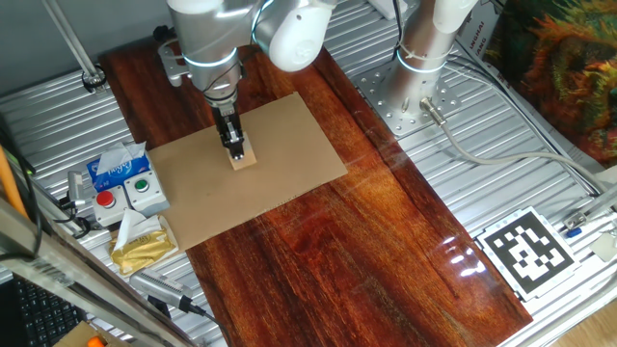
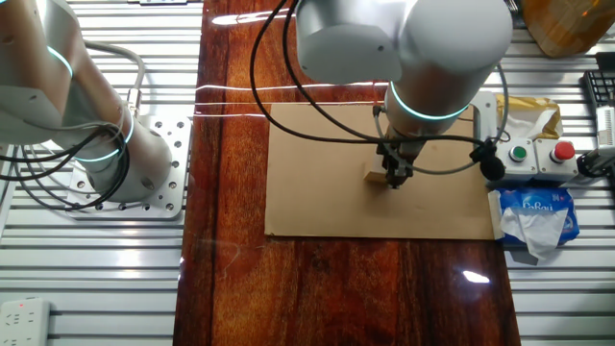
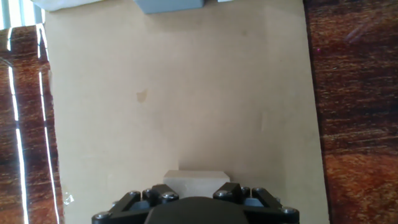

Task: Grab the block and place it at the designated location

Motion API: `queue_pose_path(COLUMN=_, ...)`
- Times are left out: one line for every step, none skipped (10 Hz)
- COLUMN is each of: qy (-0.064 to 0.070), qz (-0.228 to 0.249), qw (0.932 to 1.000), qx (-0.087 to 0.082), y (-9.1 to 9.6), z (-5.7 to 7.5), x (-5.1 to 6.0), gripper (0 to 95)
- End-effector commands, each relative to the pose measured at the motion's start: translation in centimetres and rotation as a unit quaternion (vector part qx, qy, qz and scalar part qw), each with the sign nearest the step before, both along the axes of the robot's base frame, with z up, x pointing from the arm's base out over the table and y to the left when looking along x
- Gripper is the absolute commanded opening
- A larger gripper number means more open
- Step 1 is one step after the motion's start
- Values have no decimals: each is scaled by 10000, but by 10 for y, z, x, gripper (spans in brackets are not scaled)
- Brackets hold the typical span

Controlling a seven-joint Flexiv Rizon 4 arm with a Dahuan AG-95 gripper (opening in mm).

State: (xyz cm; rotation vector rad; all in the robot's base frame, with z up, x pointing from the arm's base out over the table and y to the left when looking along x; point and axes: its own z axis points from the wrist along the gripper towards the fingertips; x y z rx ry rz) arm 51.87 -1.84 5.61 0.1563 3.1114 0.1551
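The hand (image 1: 234,146) points straight down over the middle of the light-brown cardboard sheet (image 1: 289,145), which lies flat on the dark red wooden table (image 1: 366,251). Its fingers are about half open just over the wooden block (image 1: 243,158), a small pale tan cube whose lower part shows below the fingertips in one fixed view; the block sits on or just above the sheet, and which of the two cannot be told. In the other fixed view the hand (image 2: 394,176) hangs under the silver arm, and the block (image 2: 375,175) peeks out to the left of the fingers over the cardboard sheet (image 2: 317,192). In the hand view the block (image 3: 196,181) fills the space between the black finger bases at the bottom edge, with the bare cardboard sheet (image 3: 186,93) stretching away above it. The black dot that marks the target cannot be seen in any view. Beside the sheet's edge stand a white box with a red and a green button (image 1: 128,194), a blue tissue pack (image 1: 118,166) and a yellow foil packet (image 1: 145,243). A black-and-white square tag (image 1: 528,251) lies well apart on the metal frame.
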Motion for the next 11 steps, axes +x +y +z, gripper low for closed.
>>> queue_pose_path(qy=2, qz=8, qw=10000, qx=12, y=0, z=-2, x=1, gripper=190)
queue_pose_path(qy=30, qz=29, qw=10000, qx=-28, y=1, z=-3, x=1, gripper=190)
queue_pose_path(qy=16, qz=18, qw=10000, qx=-18, y=1, z=-3, x=1, gripper=190)
queue_pose_path(qy=-6, qz=-4, qw=10000, qx=18, y=1, z=-3, x=1, gripper=190)
queue_pose_path(qy=-19, qz=-1, qw=10000, qx=7, y=1, z=-3, x=2, gripper=190)
queue_pose_path(qy=-14, qz=-11, qw=10000, qx=66, y=1, z=-3, x=2, gripper=380)
queue_pose_path(qy=-50, qz=10, qw=10000, qx=47, y=1, z=-3, x=2, gripper=760)
queue_pose_path(qy=-91, qz=4, qw=9999, qx=109, y=1, z=-3, x=2, gripper=760)
queue_pose_path(qy=-94, qz=-4, qw=9999, qx=142, y=2, z=-4, x=3, gripper=950)
queue_pose_path(qy=-94, qz=-6, qw=9999, qx=141, y=3, z=-6, x=4, gripper=950)
queue_pose_path(qy=-100, qz=-2, qw=9998, qx=150, y=5, z=-7, x=6, gripper=950)
